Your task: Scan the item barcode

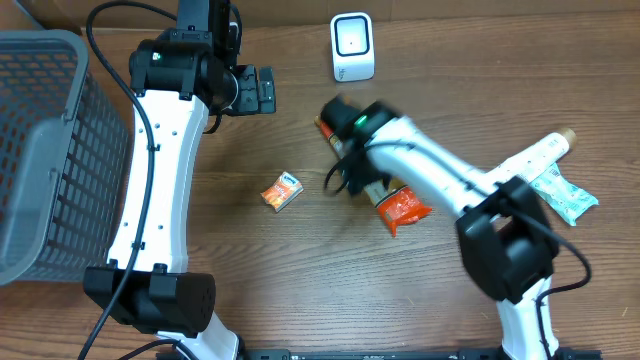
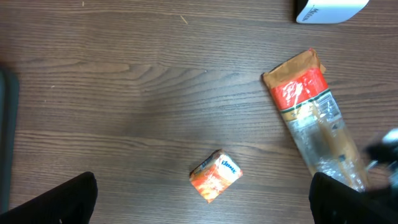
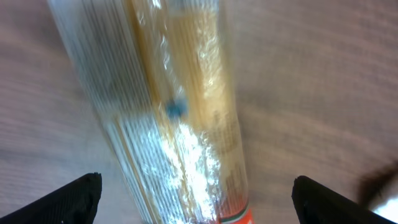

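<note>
The wooden table (image 1: 300, 290) carries a grey basket (image 1: 40, 150) at its left edge, and the two arms reach in from the near edge. The item most likely meant is the long clear packet of spaghetti (image 2: 308, 118). It lies flat near the middle of the table, its long axis slanting from a far end just short of the white scanner (image 1: 352, 45) down toward the near right. The scanner stands by the far edge, about midway along it. The right gripper (image 3: 208, 202) hangs directly over this packet with its fingers spread wide. One sits on each side of the packet's narrow width, so they lie square across the long axis and grip nothing. The wrist view does not show whether either finger touches the wrapper. The left gripper (image 1: 265, 90) is equally wide open and empty. It hovers near the far edge to the left of the scanner, well apart from the packet, so the right arm is plainly the nearer one. A small orange packet (image 1: 283, 192) lies alone to the left of the spaghetti. I judge the coming move to be a pinch across the packet's width. Which face carries the barcode cannot be made out.
</note>
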Motion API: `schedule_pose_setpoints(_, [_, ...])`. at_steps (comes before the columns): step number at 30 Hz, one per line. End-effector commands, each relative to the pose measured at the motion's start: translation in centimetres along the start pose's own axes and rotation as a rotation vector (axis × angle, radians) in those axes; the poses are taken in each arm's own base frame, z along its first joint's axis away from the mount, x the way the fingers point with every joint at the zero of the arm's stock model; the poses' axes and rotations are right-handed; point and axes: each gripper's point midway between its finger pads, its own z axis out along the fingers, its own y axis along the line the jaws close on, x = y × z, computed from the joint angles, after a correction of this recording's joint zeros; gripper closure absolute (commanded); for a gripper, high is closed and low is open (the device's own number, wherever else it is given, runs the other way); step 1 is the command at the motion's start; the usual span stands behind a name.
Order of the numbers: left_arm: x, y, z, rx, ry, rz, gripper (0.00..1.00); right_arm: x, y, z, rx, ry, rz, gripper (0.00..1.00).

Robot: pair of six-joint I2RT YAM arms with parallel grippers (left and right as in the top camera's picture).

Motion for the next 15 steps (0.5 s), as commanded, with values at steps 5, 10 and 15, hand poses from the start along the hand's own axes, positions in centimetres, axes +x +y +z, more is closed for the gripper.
schedule_pose_setpoints(5, [0.1,0.3,0.4,-0.012,0.008,-0.008,0.00,-1.7,-1.9,0.2,-0.538,0.023,-0.035,0.00])
schedule_pose_setpoints(10, [0.1,0.3,0.4,-0.012,0.008,-0.008,0.00,-0.4,-2.3,1.0,-0.781,0.036,-0.058,0.00])
schedule_pose_setpoints(15, [0.1,0.3,0.4,-0.012,0.008,-0.008,0.00,1.3,-1.9,4.1,-0.806,0.113,-0.047,0.04])
